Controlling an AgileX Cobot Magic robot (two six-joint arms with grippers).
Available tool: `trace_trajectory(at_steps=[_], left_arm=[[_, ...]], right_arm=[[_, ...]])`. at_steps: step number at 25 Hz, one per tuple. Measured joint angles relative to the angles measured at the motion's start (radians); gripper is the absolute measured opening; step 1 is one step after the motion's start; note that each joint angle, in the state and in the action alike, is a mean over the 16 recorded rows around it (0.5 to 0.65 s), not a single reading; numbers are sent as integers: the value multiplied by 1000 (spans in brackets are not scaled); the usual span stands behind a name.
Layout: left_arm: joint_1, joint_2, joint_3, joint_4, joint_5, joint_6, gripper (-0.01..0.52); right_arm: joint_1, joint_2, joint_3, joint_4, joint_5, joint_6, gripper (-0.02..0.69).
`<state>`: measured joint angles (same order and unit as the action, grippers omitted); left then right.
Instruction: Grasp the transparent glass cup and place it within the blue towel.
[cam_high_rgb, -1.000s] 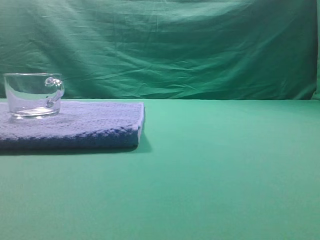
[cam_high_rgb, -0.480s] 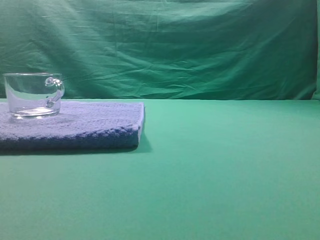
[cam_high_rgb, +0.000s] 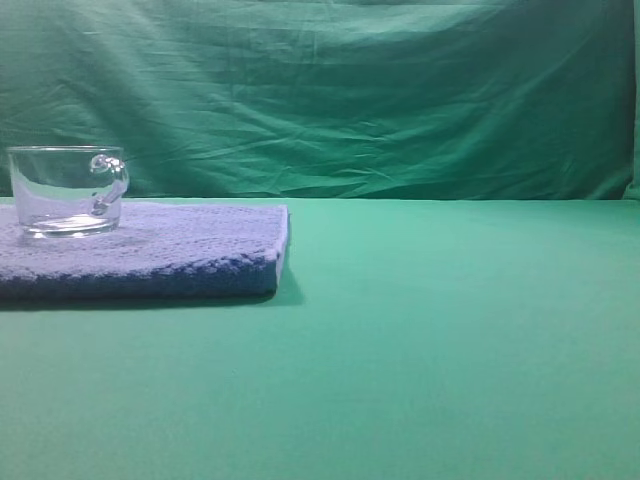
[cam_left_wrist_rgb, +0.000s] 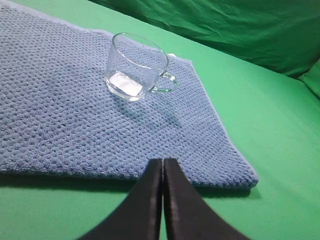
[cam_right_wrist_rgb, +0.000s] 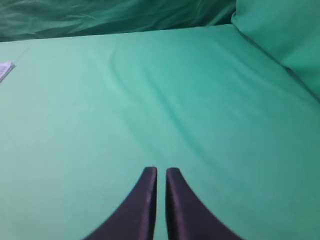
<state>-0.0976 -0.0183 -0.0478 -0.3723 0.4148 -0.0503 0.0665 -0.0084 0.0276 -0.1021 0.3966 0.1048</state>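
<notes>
The transparent glass cup (cam_high_rgb: 68, 190) stands upright on the blue towel (cam_high_rgb: 180, 250) at the far left of the exterior view, handle to the right. In the left wrist view the cup (cam_left_wrist_rgb: 136, 66) rests on the towel (cam_left_wrist_rgb: 60, 115), well beyond my left gripper (cam_left_wrist_rgb: 163, 161), which is shut and empty over the towel's near edge. My right gripper (cam_right_wrist_rgb: 161, 170) is shut and empty above bare green cloth. Neither gripper shows in the exterior view.
A green cloth covers the table (cam_high_rgb: 450, 330) and hangs as a backdrop (cam_high_rgb: 350, 90). A raised green fold (cam_right_wrist_rgb: 285, 40) lies at the right in the right wrist view. A pale towel corner (cam_right_wrist_rgb: 5, 70) shows at that view's left edge.
</notes>
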Motion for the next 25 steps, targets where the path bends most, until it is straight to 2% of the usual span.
trace_trajectory(at_steps=[25], left_arm=[[0,0,0,0,0,0,0]], right_arm=[[0,0,0,11,8,-11,61]])
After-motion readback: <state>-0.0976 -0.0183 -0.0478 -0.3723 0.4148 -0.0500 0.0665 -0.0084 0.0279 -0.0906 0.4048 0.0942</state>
